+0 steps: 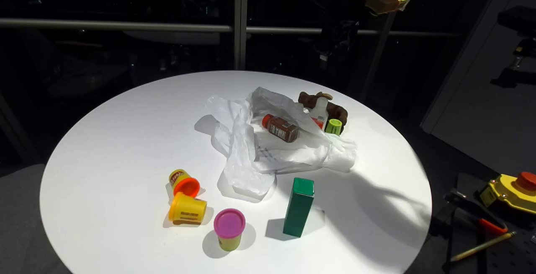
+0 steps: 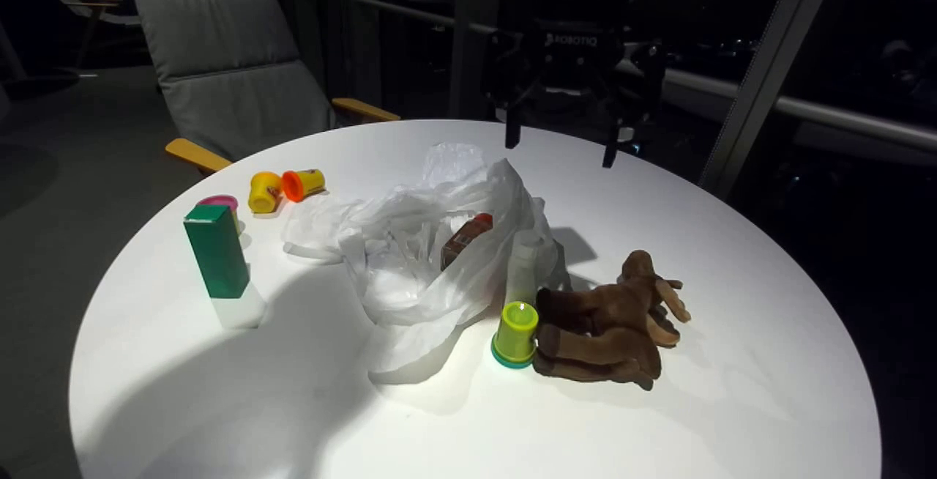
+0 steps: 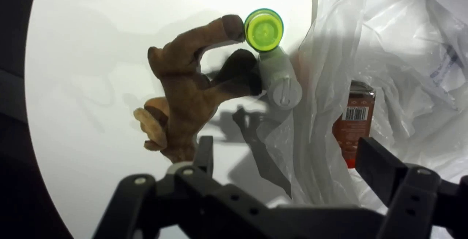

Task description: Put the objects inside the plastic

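So, my gripper (image 2: 560, 154) hangs above the table (image 1: 117, 148) with its jaws spread wide and nothing between them. The brown bottle (image 1: 282, 128) lies inside the mouth of the bag (image 3: 321, 136). Everything else is outside: the clear bottle (image 3: 287, 93) standing against the bag's wall or just beside it, I can't tell which; the lime tub (image 2: 517, 336) next to it; the plush (image 3: 186, 100) beside both; and across the table the green box (image 1: 299, 208), magenta tub (image 1: 229, 226), yellow tub (image 1: 187, 209) and orange-lidded tub (image 1: 184, 184).

I take the step to be a fresh pick from this near cluster. I'd choose the plush: soft, forgiving, its trunk well apart from the bag. I'd centre over the trunk, turn the jaws across it and come straight down; a leg grip could swing and topple the lime tub. With the clear bottle I'd watch for a fold caught under a finger, since that would probably drag the whole bag. For the release, I'd go low over the mouth, let go gently and rise straight.
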Controlling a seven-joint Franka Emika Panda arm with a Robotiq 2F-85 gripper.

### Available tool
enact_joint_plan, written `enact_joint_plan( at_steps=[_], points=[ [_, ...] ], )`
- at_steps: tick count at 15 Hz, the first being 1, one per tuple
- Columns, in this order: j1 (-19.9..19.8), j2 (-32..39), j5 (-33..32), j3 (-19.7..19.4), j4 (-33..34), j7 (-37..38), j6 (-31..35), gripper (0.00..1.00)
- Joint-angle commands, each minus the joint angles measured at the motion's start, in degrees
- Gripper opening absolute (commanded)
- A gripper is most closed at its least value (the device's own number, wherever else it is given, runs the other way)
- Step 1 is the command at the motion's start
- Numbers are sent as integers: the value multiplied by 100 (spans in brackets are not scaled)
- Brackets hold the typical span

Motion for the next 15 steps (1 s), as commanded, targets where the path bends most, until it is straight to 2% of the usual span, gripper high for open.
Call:
enact_joint_plan(
  at_steps=[1,4,8,13,15],
  points=[
    [-88,108,216,110,-105,-415,-80,100],
    [-62,400,145,118,-162,-440,241,100],
    [-28,758,12,132,-82,-384,310,100],
    [13,1076,-355,69,-41,-344,1038,100],
    [-38,1170,-299,114,13,-399,1029,100]
  ],
)
